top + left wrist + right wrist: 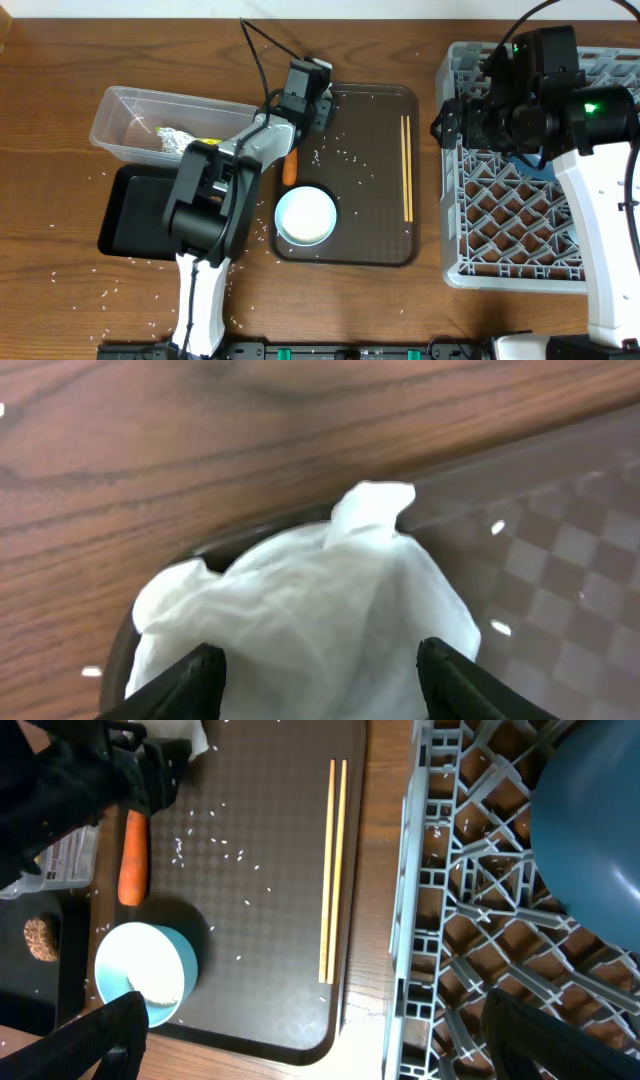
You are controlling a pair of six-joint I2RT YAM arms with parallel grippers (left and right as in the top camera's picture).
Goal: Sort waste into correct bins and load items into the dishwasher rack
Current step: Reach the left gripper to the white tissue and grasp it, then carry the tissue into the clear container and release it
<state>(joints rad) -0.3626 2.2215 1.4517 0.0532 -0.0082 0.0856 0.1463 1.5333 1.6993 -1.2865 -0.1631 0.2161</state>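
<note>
The crumpled white tissue [310, 600] lies at the far left corner of the brown serving tray [370, 230]. My left gripper [322, 678] is open, with one finger on each side of the tissue; it also shows in the overhead view [308, 88]. My right gripper [325, 1050] is open and empty above the near left edge of the grey rack [520, 210]. The dark blue plate [590, 830] stands in the rack. The chopsticks [407, 165], the carrot [290, 168] and a blue cup [306, 215] with a white inside lie on the tray. The wrapper [178, 140] is in the clear tub [120, 105].
The black tray [135, 215] sits in front of the clear tub, and a brown food lump [40, 938] lies in it. Loose rice grains [345, 155] are scattered over the brown tray and the wooden table. The left arm's body covers part of the black tray.
</note>
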